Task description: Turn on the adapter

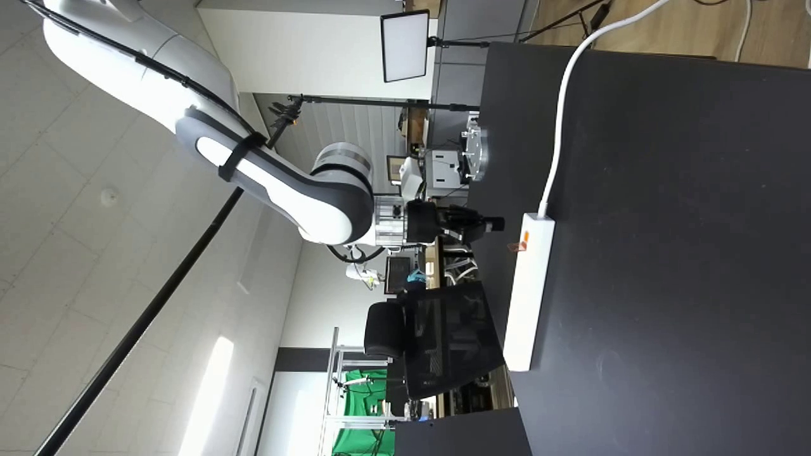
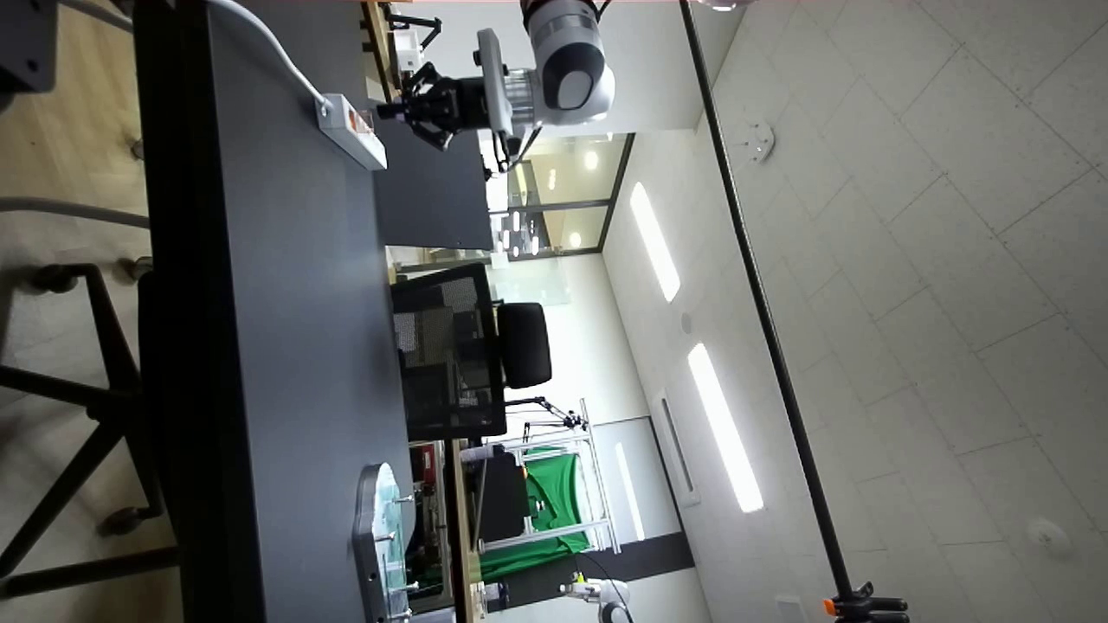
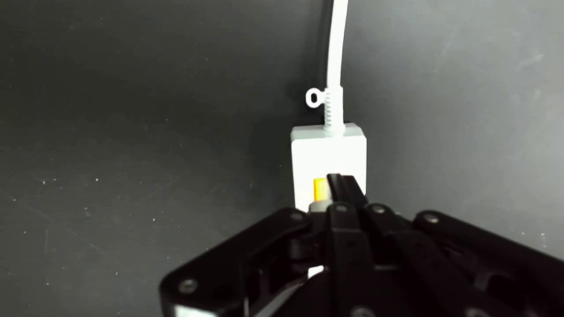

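Note:
The adapter is a long white power strip on the dark table. It shows in both exterior views [image 1: 529, 297] [image 2: 349, 131] and in the wrist view [image 3: 328, 154]. Its orange switch [image 1: 524, 238] is near the cable end; it also shows in an exterior view [image 2: 357, 121]. My gripper [image 1: 497, 223] is shut and empty, its fingertips pointing at the switch end. In both exterior views a small gap shows between the fingertips [image 2: 389, 111] and the adapter. In the wrist view the fingertips [image 3: 343, 177] hide the right part of the switch [image 3: 320, 189].
A white cable [image 1: 559, 120] runs from the adapter's end across the table [image 1: 684, 253] and over its edge. A round metal plate with posts [image 2: 374, 545] stands on the table. A black mesh chair [image 2: 446, 350] stands beside it. Both exterior views are turned sideways.

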